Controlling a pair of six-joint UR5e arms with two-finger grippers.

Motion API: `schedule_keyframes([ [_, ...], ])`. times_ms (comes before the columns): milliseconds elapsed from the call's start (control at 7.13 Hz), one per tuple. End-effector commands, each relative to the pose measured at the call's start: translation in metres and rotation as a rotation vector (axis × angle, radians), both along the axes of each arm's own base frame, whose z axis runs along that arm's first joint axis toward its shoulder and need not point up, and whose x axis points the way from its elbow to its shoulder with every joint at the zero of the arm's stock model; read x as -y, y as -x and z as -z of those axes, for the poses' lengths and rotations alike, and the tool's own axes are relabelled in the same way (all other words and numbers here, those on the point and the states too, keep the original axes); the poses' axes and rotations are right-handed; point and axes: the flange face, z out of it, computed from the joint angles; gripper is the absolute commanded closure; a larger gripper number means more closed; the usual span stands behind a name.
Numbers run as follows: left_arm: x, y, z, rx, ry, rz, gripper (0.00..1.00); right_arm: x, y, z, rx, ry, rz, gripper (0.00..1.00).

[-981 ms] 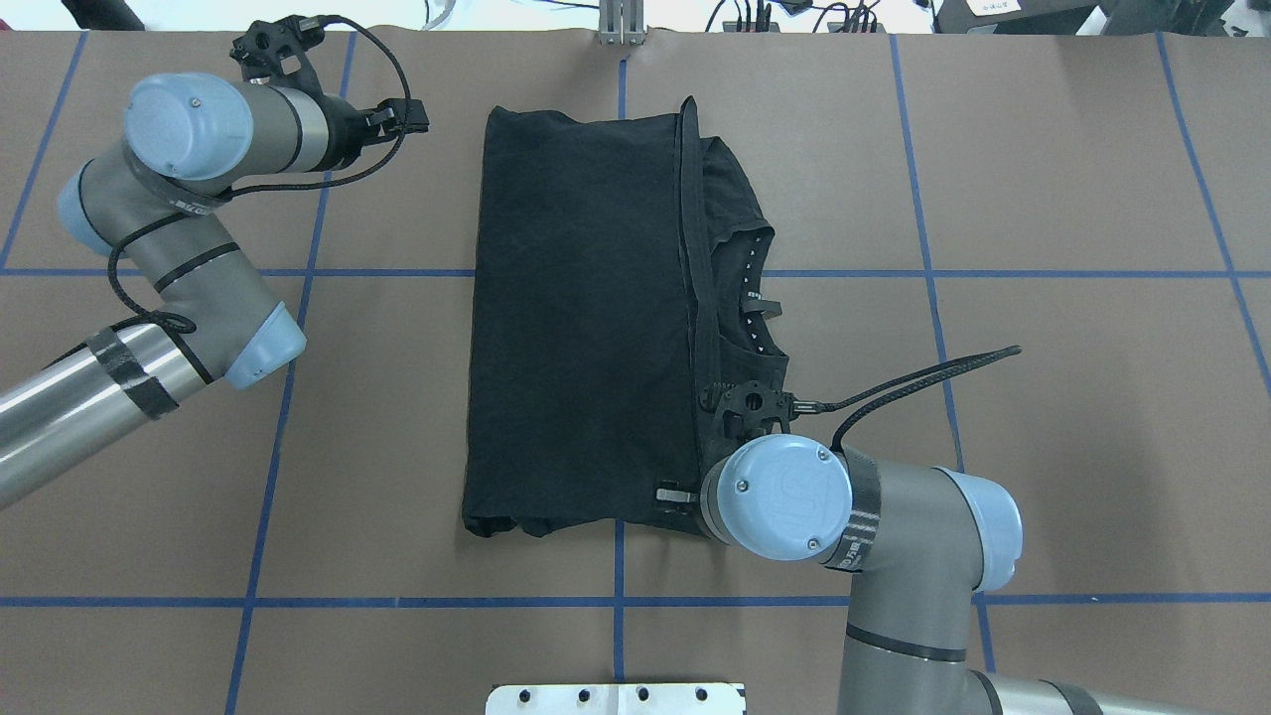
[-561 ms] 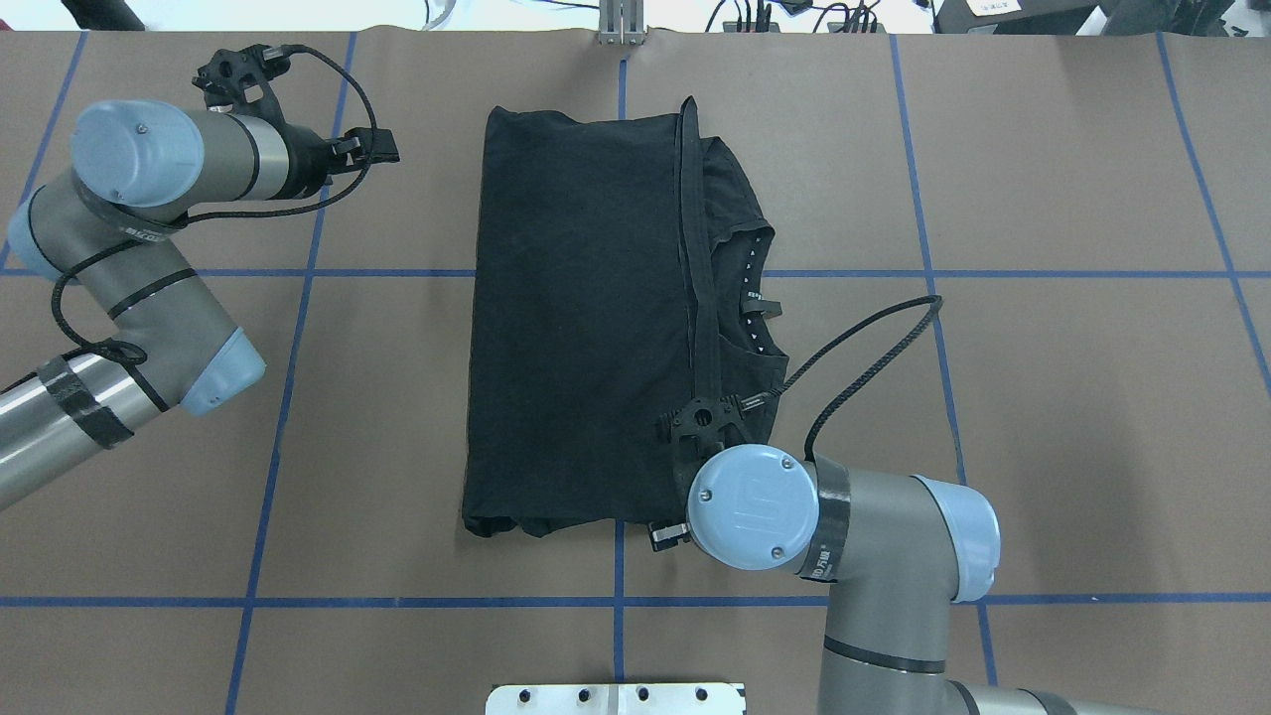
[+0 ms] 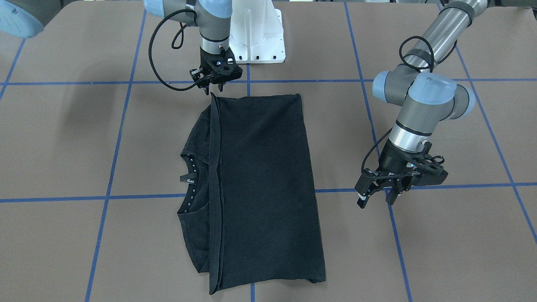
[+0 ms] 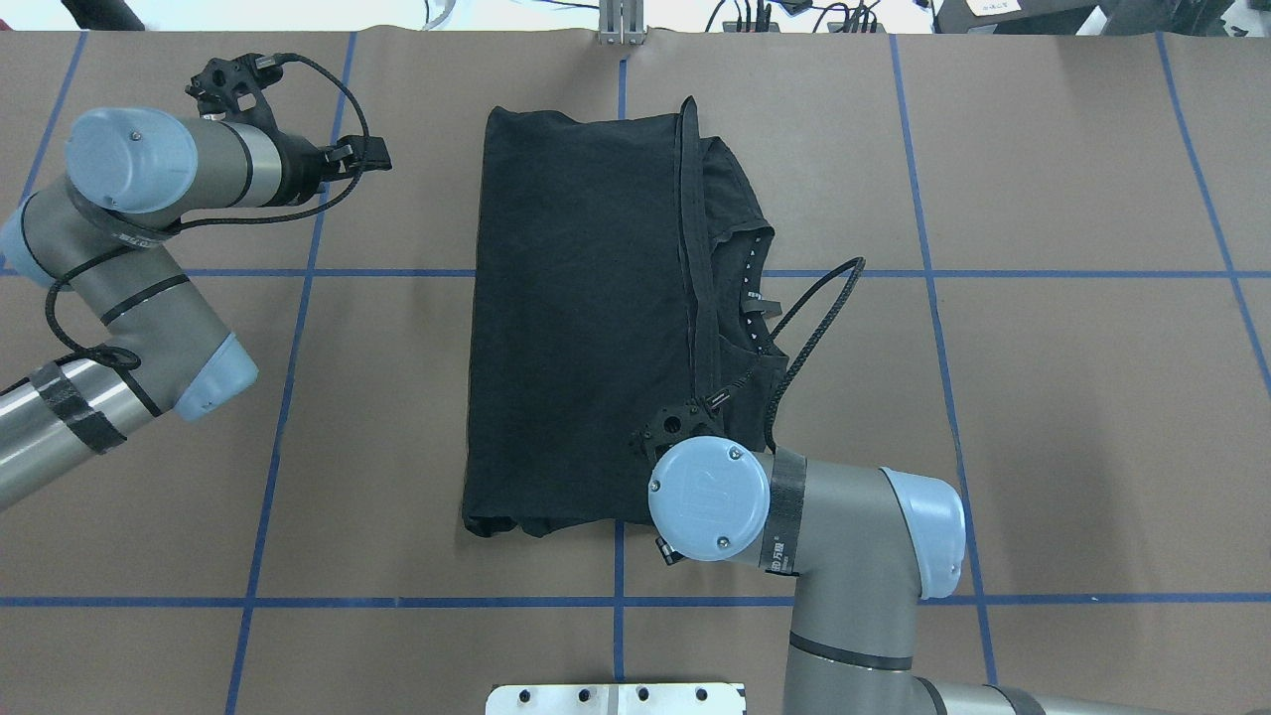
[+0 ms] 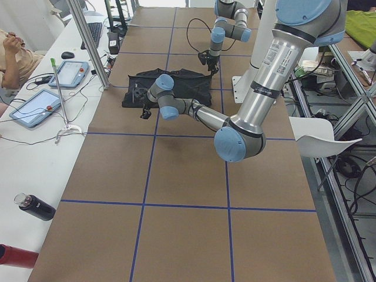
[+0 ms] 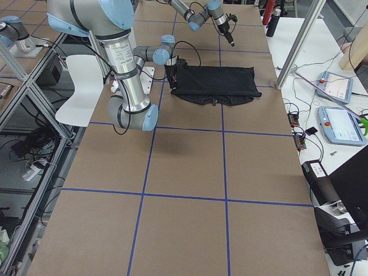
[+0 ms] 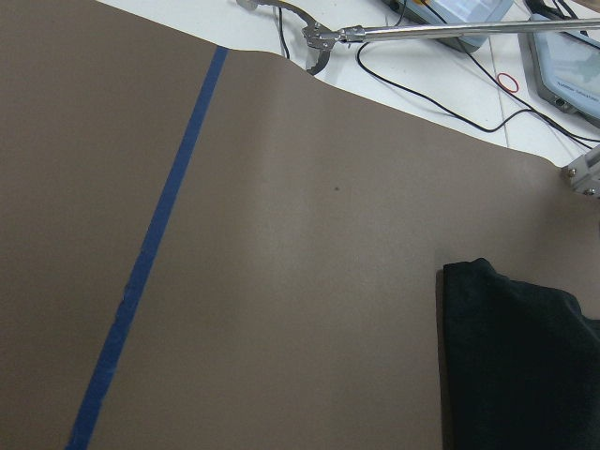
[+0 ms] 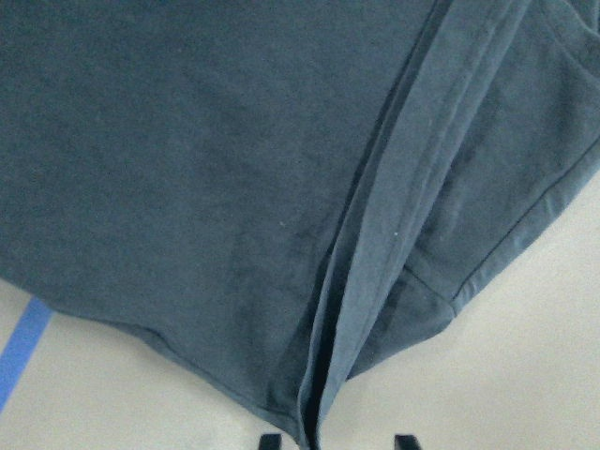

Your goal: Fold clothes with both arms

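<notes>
The T-shirt was laid in the middle of the table, already doubled into a long block, collar left peeking out on the robot's right. So one fold looked done and the next was seemingly being set up. The right gripper was held just over the shirt's corner by the robot's edge, jaws parted, nothing gripped. The left gripper was parked off the cloth towards the far edge, also spread and empty. Next up, that corner probably needed pinching through all layers, with the left brought over to match
</notes>
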Motion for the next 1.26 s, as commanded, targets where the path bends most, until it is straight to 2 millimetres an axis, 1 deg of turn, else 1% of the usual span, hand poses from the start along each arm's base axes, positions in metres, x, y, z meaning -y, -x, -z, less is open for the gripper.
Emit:
schedule_keyframes([
  [0,-0.002,0.000,-0.006,0.002,0.004,-0.002,0.00,0.005,0.005,-0.005,-0.020,-0.028,0.023,0.49],
  [280,-0.002,0.000,-0.006,0.003,0.006,-0.002,0.00,0.006,0.009,-0.003,-0.018,-0.029,0.021,0.50],
  [421,-0.002,0.000,-0.006,0.004,0.006,-0.002,0.00,0.009,0.022,0.000,-0.020,-0.029,0.021,0.50],
  [561,-0.003,-0.002,-0.005,0.002,0.004,-0.004,0.00,0.011,0.029,0.000,-0.002,-0.033,0.021,0.50],
  [701,-0.002,-0.001,-0.005,0.002,0.004,-0.002,0.00,0.013,0.028,0.000,-0.001,-0.034,0.018,0.58],
  [841,-0.003,-0.002,-0.005,0.002,0.004,-0.004,0.00,0.019,0.025,0.000,-0.001,-0.033,0.009,0.73],
  [981,-0.002,-0.001,-0.005,0.002,0.004,-0.002,0.00,0.025,0.023,-0.001,-0.004,-0.033,0.001,0.85],
  [1122,-0.002,-0.001,-0.005,0.002,0.004,-0.002,0.00,0.025,0.022,0.000,-0.002,-0.031,0.000,1.00],
])
